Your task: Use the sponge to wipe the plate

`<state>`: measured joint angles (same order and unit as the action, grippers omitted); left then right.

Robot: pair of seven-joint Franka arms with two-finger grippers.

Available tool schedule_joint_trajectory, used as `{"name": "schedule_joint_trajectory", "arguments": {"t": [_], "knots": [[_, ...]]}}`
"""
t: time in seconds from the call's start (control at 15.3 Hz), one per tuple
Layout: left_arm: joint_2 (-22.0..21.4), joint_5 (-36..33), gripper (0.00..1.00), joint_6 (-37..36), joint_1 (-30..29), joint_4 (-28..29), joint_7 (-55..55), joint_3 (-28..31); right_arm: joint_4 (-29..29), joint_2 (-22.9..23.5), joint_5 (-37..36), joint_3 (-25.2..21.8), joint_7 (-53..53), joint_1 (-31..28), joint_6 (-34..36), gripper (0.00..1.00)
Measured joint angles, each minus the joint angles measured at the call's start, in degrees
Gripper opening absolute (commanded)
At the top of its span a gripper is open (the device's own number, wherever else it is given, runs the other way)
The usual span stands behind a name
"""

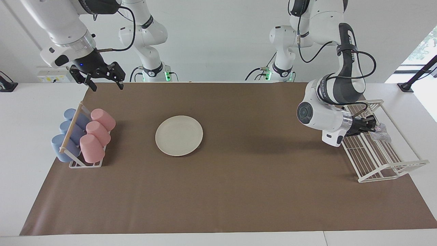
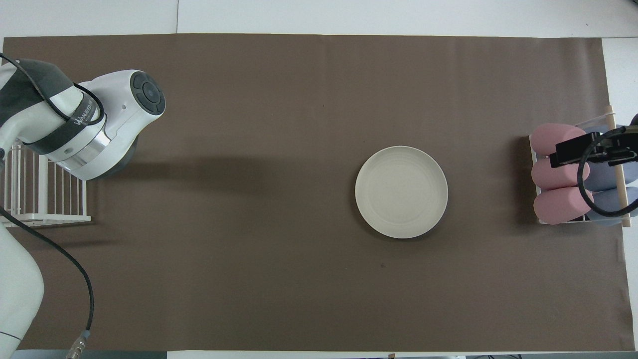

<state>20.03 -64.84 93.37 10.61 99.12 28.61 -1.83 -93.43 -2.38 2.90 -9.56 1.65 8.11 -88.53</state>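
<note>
The cream-white plate lies flat on the brown mat near the table's middle, toward the right arm's end; it also shows in the overhead view. The silvery glittery sponge is held by my left gripper at the white wire rack at the left arm's end. My left gripper is at the rack, closed on the sponge; in the overhead view the arm hides both. My right gripper is open and empty, raised over the cup rack.
A small rack holds three pink cups and three blue cups on their sides at the right arm's end. The white wire rack also shows in the overhead view. The brown mat covers the table.
</note>
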Motion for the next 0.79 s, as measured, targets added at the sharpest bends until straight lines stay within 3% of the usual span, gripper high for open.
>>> {"name": "schedule_joint_trajectory", "arguments": {"t": [0.33,0.39,0.46,0.52,0.65,0.79], "knots": [[0.0,0.37,0.03,1.53,-0.4,1.27,1.74,-0.04,-3.98,-1.76,0.0,0.66,0.04,-2.05,-1.6,1.0],[0.0,0.62,0.17,1.66,-0.4,1.27,1.75,-0.05,-4.18,-1.68,0.0,0.91,0.56,-3.05,-1.6,1.0],[0.0,1.03,0.48,1.78,-0.4,1.27,1.76,-0.07,-4.21,-1.46,0.01,0.92,1.77,-3.75,-1.61,1.0],[0.0,1.49,0.65,1.85,-0.4,1.27,1.77,-0.09,-4.15,-1.22,0.01,0.9,2.95,-4.23,-1.72,1.0],[0.0,2.02,0.68,2.01,-0.4,1.27,1.79,-0.13,-3.58,-0.92,0.01,0.88,3.67,-4.65,-2.24,1.0],[0.0,2.15,0.83,2.12,-0.4,1.27,1.81,-0.15,-3.06,-1.0,0.01,0.88,3.72,-4.73,-2.32,1.0]]}}
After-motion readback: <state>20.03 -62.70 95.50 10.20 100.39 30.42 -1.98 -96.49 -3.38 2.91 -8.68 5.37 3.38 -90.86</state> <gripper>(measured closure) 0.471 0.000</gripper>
